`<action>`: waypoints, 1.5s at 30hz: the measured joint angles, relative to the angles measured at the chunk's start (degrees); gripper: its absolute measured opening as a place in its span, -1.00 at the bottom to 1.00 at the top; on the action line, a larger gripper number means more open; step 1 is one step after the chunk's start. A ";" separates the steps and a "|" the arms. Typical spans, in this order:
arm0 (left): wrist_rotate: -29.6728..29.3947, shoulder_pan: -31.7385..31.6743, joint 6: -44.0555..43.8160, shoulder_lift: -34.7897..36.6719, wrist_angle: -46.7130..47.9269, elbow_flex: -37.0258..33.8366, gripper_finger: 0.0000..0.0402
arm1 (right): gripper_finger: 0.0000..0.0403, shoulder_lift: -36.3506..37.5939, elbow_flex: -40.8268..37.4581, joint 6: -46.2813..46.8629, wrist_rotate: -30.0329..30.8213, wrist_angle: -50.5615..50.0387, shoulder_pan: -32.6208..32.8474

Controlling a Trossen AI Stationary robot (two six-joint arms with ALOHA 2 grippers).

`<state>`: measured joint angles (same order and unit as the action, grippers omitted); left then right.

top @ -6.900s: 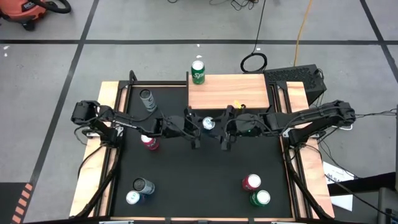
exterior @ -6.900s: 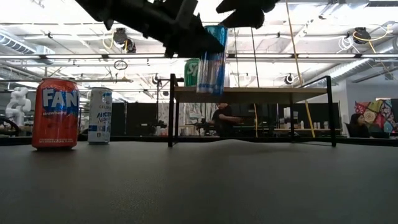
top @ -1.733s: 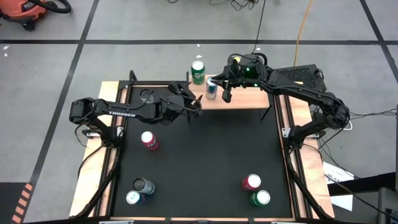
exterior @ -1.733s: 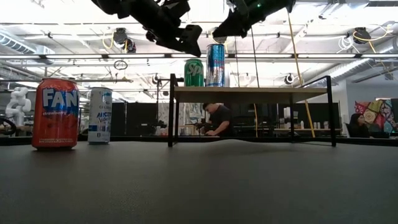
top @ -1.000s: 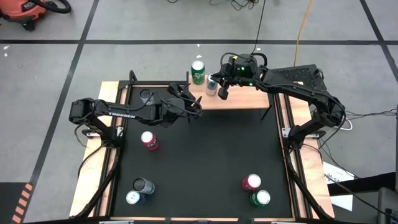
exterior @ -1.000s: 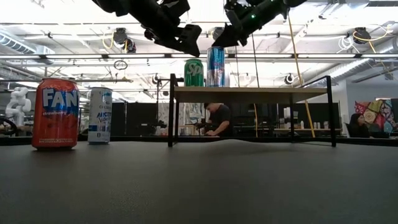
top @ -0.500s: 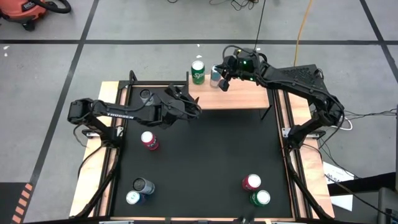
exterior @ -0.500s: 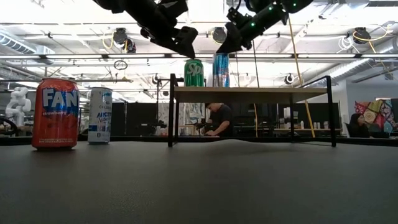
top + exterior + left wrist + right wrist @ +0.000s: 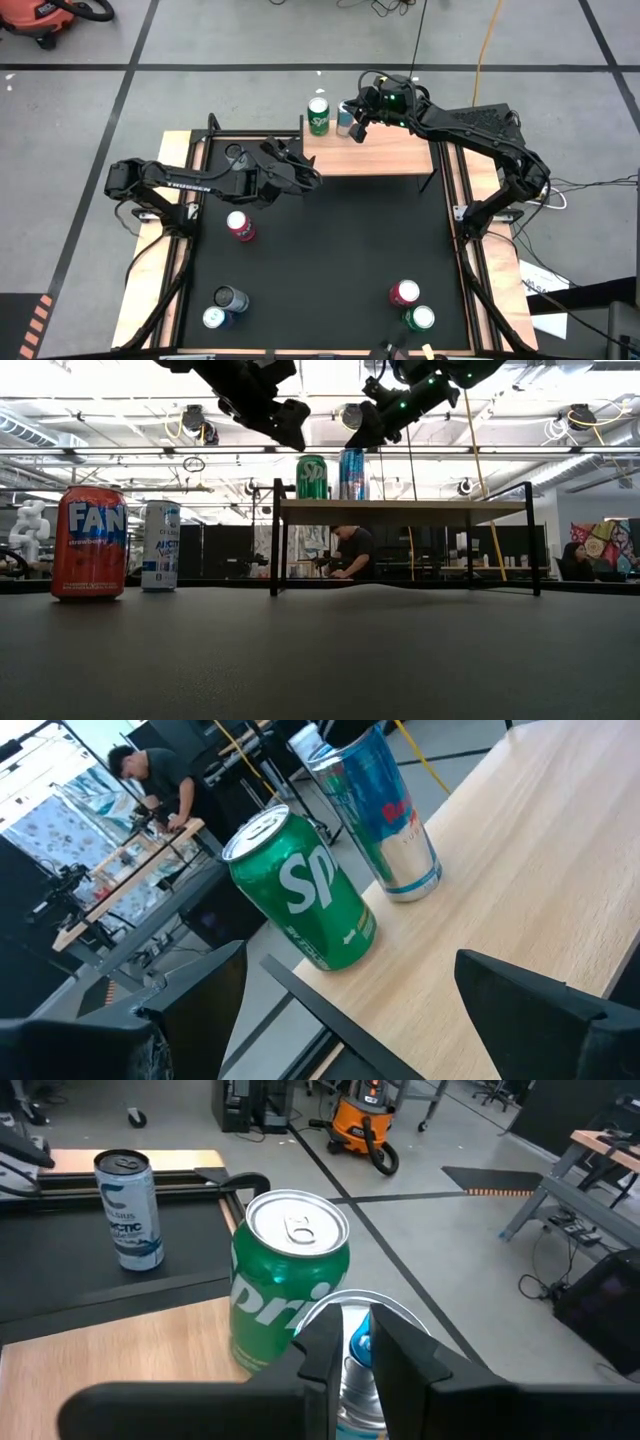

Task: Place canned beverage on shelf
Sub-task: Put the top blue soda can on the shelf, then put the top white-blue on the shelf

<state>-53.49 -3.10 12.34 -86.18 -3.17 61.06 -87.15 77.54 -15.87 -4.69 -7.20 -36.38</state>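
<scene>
Blue can (image 9: pixel 345 121) stands upright on the shelf (image 9: pixel 385 152), at its far-left corner, just beside the green can (image 9: pixel 318 115). In the low view a small gap shows between the two. Packing them tight at the left end leaves the rest of the plank free for more cans.

Right pincer (image 9: pixel 358 128) sits over the top of the blue can, fingers clenched narrow. In the right wrist view the fingers (image 9: pixel 325 1345) are close together directly above the can's rim, not around its body. So it isn't gripping the can; looks like a closed-tip nudge or top press to seat it against the green can. That's my read, not something visible.

Left pincer (image 9: pixel 312 178) hovers at the shelf's near-left corner, released, fingers wide. Its wrist view looks straight at both cans between its spread fingers (image 9: pixel 200 995), holding nothing. Probably parked clear of the right arm's work.

On the table (image 9: pixel 330 260): white can (image 9: pixel 235 153) far left, red can (image 9: pixel 238 225) below it, a pair near left (image 9: pixel 222 307), red and green pair near right (image 9: pixel 410 305). All upright, well apart from the shelf, likely queued for later placements.

Risk: closed tips on a tall narrow can, off-centre push could tip it off the far edge.
</scene>
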 joint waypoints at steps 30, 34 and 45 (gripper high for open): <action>0.07 -0.67 -0.25 6.32 6.32 0.00 0.78 | -0.70 2.33 -0.13 -1.70 -1.87 2.30 -0.30; 0.10 -0.18 -7.00 12.84 17.87 0.02 0.78 | -0.53 6.95 -0.13 0.55 -6.54 1.28 -0.16; -7.23 10.52 -38.55 28.83 45.22 -11.82 0.78 | -0.12 24.30 -19.00 13.17 -18.95 -2.84 7.53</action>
<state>-60.73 7.42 -26.21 -57.35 42.05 49.24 -62.85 58.54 -2.70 -23.64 -10.04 -28.85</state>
